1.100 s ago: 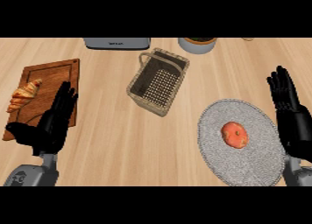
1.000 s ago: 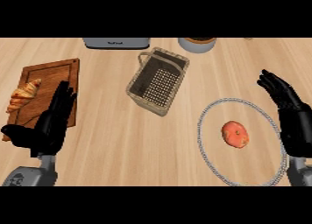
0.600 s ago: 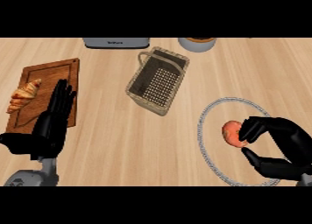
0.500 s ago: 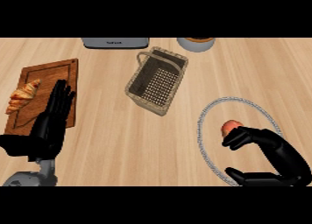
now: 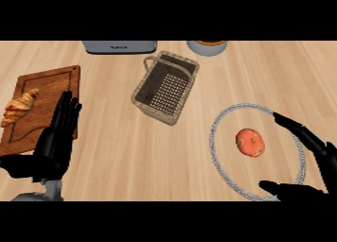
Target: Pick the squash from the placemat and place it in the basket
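A small orange squash (image 5: 250, 142) lies near the middle of the round grey placemat (image 5: 227, 156) at the right. My right hand (image 5: 323, 163) is just to the squash's right over the mat's edge, open, fingers stretched toward the far side and thumb spread low; it does not touch the squash. The wire basket (image 5: 165, 87) stands tilted at the upper centre with nothing in it. At the left my left hand (image 5: 54, 142) rests open with its fingers pointing up.
A wooden cutting board (image 5: 49, 94) with a croissant (image 5: 19, 107) on it lies at the far left, partly under my left hand. A grey toaster (image 5: 119, 46) and a bowl (image 5: 208, 47) stand along the far edge.
My right hand swung down from upright at the mat's right, curled near the squash, then spread open beside it. The squash has stayed in place. The left hand barely moved.
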`<action>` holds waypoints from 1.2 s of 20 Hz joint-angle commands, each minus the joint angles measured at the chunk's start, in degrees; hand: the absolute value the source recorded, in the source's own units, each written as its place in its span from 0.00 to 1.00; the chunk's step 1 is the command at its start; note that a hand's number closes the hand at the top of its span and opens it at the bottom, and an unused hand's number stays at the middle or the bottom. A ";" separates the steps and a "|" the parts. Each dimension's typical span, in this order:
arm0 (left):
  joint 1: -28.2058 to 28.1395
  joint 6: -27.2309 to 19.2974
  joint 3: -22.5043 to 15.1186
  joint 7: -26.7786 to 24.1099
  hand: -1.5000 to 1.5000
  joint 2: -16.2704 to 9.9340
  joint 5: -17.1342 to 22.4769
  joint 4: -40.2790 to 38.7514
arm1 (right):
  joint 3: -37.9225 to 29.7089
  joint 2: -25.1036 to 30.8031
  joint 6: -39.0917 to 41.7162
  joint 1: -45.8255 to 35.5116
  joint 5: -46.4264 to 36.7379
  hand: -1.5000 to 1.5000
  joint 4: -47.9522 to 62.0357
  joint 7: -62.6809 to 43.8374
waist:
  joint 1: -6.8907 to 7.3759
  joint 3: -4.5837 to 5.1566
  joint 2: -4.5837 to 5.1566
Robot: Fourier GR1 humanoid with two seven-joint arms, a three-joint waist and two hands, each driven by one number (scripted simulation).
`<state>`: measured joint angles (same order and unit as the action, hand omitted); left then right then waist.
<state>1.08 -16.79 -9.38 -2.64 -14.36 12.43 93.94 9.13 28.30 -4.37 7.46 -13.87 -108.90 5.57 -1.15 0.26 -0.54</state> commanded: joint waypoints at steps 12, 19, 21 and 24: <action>-0.46 -0.69 -1.54 1.84 0.50 1.08 -2.06 2.78 | -7.44 24.85 31.80 -10.07 12.62 0.00 -18.87 -40.35 | 1.58 -0.09 0.45; 1.59 2.78 1.63 -1.53 0.50 3.11 -1.74 -3.68 | -4.21 17.83 34.54 -15.78 7.66 0.00 -16.06 -46.54 | 1.33 -0.22 0.58; -0.95 2.37 0.67 -1.57 0.50 3.64 -2.59 -0.97 | -2.54 16.28 34.95 -15.24 2.91 0.00 -12.94 -44.80 | 1.42 -0.24 0.56; 2.74 0.75 1.35 6.98 0.50 2.14 -3.17 4.03 | 0.78 13.83 33.85 -16.29 -3.86 0.00 -7.79 -42.60 | 1.56 -0.28 0.59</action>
<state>1.65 -15.66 -9.09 0.07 -11.73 9.47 95.96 6.44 45.17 29.95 -8.24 -10.49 -120.73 -38.13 0.36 0.04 0.01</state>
